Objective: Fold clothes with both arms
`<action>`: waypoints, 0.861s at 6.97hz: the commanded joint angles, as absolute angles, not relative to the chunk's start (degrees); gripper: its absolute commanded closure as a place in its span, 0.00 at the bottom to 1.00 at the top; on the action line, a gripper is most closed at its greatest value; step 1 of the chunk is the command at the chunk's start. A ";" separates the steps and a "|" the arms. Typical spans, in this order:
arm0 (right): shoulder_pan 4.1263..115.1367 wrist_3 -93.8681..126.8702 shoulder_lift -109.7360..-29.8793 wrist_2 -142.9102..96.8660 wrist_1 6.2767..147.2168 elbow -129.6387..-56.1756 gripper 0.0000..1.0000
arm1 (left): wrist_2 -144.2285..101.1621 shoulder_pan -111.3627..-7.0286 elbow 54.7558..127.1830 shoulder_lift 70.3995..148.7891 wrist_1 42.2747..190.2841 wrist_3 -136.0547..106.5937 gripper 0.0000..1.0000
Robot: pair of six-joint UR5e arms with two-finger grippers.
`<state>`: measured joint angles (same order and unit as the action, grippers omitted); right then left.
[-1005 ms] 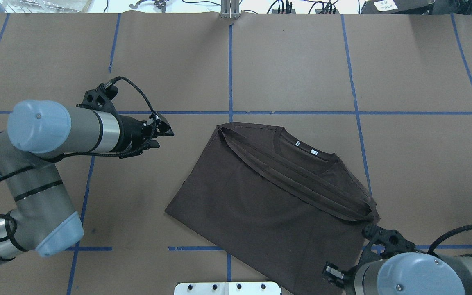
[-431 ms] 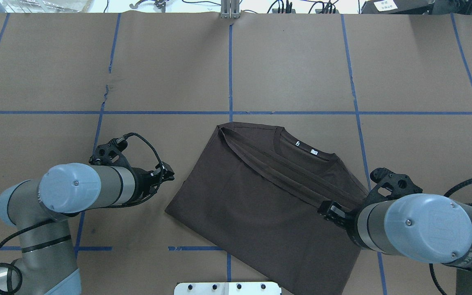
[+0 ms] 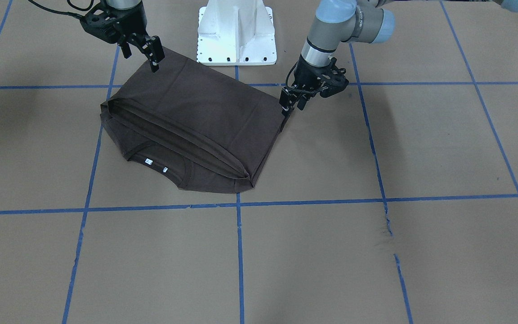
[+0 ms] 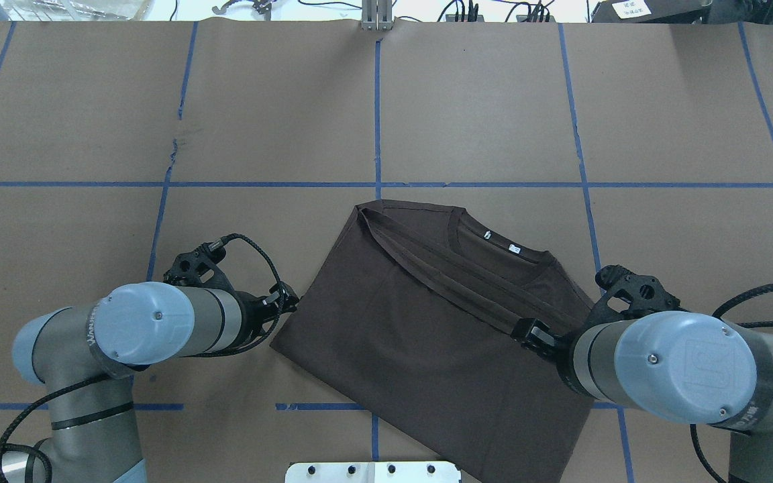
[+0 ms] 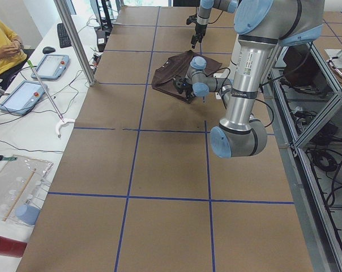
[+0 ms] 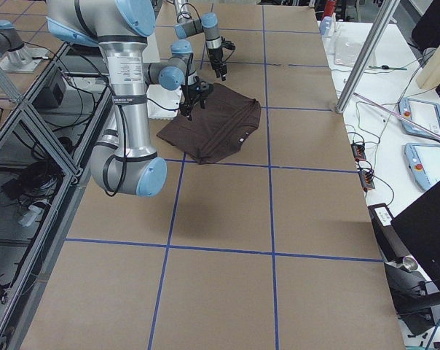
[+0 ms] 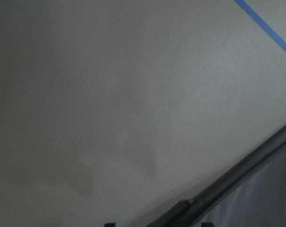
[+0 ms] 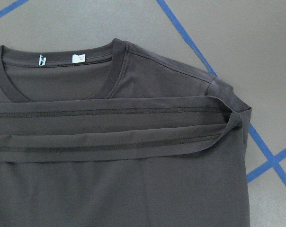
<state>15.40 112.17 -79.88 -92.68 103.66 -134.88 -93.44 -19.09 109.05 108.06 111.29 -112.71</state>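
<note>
T-shirt (image 3: 196, 117) is lying folded just in front of the white pedestal base (image 3: 236, 40). In the front-facing view, the left gripper (image 3: 292, 104) and the right gripper (image 3: 141, 61), fingers parted, are poising at its corners nearest the base. Overhead, both are flanking the shirt. The right wrist view is showing its collar (image 8: 100, 53).

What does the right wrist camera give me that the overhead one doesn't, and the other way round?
Right wrist only: close-up stitching along the folded hem bands. Overhead only: the left gripper at the T-shirt's left corner, the right gripper over its right side, and the white base plate. Both: the ribbed collar with white neck labels.
</note>
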 commanded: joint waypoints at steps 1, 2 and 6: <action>15.38 112.15 -79.45 -92.37 103.62 -133.95 0.00 | -92.82 -17.32 108.55 108.19 110.92 -112.76 0.31; 15.38 112.15 -79.45 -92.29 103.54 -133.34 0.00 | -91.86 -16.27 108.28 108.19 110.83 -112.76 0.31; 15.29 112.15 -79.45 -91.67 103.45 -132.72 0.00 | -91.85 -14.77 107.06 108.28 110.83 -114.35 0.36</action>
<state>15.31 112.15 -79.46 -92.03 103.46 -132.81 -91.86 -14.96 107.57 108.17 110.83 -114.19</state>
